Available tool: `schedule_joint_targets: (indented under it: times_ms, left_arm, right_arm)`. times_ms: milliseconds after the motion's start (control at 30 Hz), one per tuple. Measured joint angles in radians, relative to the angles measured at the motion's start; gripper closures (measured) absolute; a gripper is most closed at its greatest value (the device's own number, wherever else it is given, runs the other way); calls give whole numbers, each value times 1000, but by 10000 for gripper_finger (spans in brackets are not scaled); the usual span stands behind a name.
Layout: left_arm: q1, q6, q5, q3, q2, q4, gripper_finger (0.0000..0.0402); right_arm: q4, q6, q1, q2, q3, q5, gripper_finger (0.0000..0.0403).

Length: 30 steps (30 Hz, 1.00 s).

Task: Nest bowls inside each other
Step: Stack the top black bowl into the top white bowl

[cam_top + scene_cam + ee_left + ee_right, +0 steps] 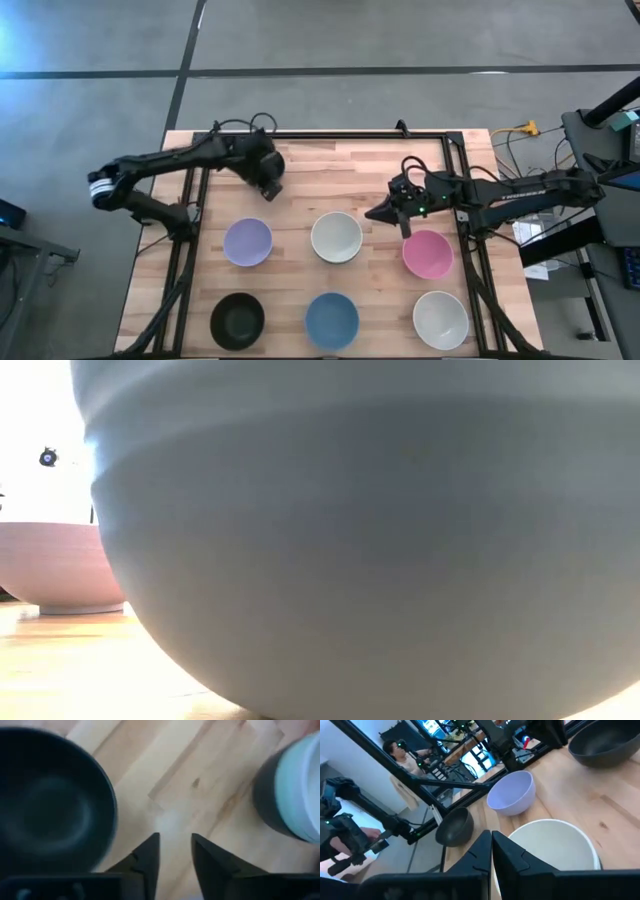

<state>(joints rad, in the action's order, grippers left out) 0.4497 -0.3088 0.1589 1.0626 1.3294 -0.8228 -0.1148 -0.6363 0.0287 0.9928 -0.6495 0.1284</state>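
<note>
Blue bowl point(370, 540) fills the low view on the wooden table point(330, 165); pink bowl point(427, 254) at nine o'clock. Left gripper point(175, 851) slightly parted, empty; right gripper point(491, 851) closed, empty.

Low view: blue bowl point(380, 540) fills frame, rim cut off; pink bowl point(55, 565) edge-cropped.

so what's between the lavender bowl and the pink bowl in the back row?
One white bowl sits between the lavender bowl and pink bowl, per the high view.
</note>
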Motion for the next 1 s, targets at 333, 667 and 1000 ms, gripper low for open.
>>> schedule_joint_targets:
  times_ms: [333,667,1000]
  left_arm:
    - [64,6,-68,92,199,-11,216]
    - [68,38,-140,97,274,-73,214]
    - [68,116,-134,95,341,-121,245]
  right_arm:
    - [1,-2,-16,5,-11,-1,394]
    - [1,-19,-14,5,-33,-1,394]
    - [1,-45,-13,5,-48,0,394]
